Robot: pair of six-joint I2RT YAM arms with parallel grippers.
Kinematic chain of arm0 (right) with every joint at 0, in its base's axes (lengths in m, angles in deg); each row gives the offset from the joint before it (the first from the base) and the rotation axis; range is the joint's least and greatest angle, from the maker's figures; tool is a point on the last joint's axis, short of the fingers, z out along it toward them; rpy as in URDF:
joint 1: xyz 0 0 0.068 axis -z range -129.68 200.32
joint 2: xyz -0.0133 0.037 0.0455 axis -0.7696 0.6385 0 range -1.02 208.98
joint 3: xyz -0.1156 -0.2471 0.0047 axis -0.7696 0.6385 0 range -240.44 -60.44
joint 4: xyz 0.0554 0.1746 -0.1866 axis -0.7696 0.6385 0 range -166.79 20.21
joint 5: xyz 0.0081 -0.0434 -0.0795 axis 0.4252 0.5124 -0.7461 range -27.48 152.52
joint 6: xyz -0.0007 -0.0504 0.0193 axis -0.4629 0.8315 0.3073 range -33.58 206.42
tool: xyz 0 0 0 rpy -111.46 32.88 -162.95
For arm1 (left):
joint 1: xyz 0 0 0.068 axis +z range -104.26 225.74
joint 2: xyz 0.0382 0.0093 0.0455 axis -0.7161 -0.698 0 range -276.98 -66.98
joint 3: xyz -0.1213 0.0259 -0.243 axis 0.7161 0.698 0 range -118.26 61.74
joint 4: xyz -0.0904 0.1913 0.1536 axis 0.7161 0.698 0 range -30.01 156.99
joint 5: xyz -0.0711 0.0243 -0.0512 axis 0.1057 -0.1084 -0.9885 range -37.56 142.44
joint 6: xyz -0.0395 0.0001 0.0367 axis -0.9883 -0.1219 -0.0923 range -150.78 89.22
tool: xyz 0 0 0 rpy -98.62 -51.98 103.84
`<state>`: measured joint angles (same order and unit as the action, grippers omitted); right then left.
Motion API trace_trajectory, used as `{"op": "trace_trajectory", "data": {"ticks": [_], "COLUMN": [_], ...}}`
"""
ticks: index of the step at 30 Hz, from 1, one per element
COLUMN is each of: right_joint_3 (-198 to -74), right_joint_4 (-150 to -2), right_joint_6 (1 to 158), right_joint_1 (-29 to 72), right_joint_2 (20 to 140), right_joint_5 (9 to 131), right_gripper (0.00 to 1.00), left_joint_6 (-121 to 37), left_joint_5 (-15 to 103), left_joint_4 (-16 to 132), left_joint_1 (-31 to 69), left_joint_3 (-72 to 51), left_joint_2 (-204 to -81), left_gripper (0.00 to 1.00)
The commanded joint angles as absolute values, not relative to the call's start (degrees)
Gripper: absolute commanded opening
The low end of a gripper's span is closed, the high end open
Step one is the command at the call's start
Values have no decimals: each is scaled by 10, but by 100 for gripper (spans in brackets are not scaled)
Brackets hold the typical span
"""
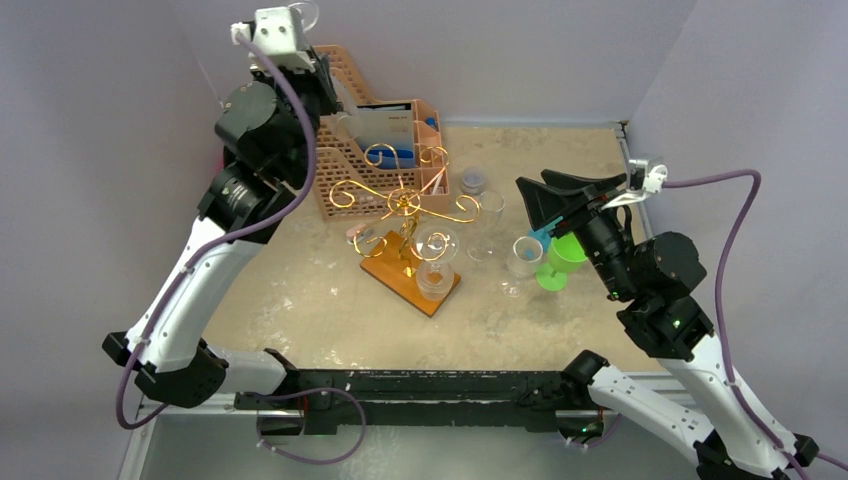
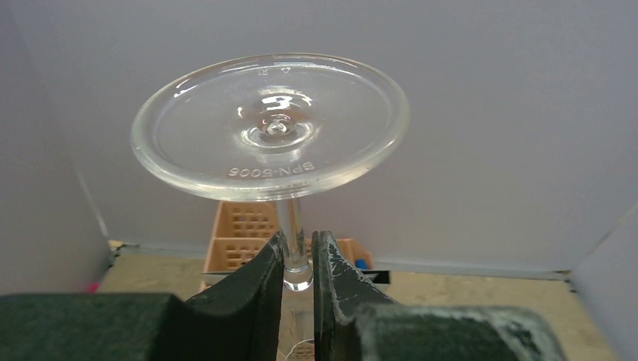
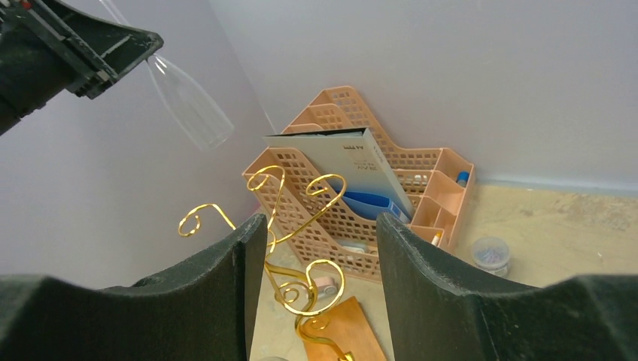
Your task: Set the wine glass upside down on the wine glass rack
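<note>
We see the left gripper (image 2: 299, 259) clamped on the stem of the wine glass (image 2: 271, 124), its bowl angled downward, high above the table's far left corner, well apart from the wine glass rack (image 1: 405, 205). The right gripper (image 3: 322, 229) gapes empty.

From the left wrist you see the foot and stem of the wine glass (image 2: 271, 124); its bowl is mostly hidden below the fingers (image 2: 252, 293) of the left gripper (image 2: 299, 274), which pinch the stem. From the right wrist you get the bowl and part of the stem, while the fingers (image 3: 218, 293) of the right gripper (image 3: 320, 226) and the bottom edge cut off much of the wine glass rack (image 3: 346, 325). The print on the booklet (image 3: 353, 169) in the peach organizer (image 3: 353, 241) is too small for you to read.
</note>
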<state>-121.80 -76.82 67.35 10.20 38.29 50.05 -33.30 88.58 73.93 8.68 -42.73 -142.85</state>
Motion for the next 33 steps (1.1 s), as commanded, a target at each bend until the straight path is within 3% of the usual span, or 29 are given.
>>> {"op": "trace_trajectory", "data": {"ticks": [1, 18, 25, 33], "right_joint_3": [-1230, -1213, -1205, -1204], "right_joint_4": [-774, -715, -702, -695], "right_joint_6": [666, 654, 656, 654], "right_joint_1": [101, 100, 101, 101], "right_joint_2": [396, 362, 353, 346], "right_joint_5": [500, 497, 483, 480], "right_gripper": [57, 58, 58, 58], "left_joint_6": [-262, -329, -322, -310], "left_joint_5": [929, 844, 704, 625], "left_joint_4": [695, 845, 870, 891], "left_joint_1": [123, 168, 167, 168], "left_joint_3": [-408, -138, -52, 26], "left_joint_2": [-1411, -1176, -1069, -983], "left_gripper": [0, 0, 0, 0]}}
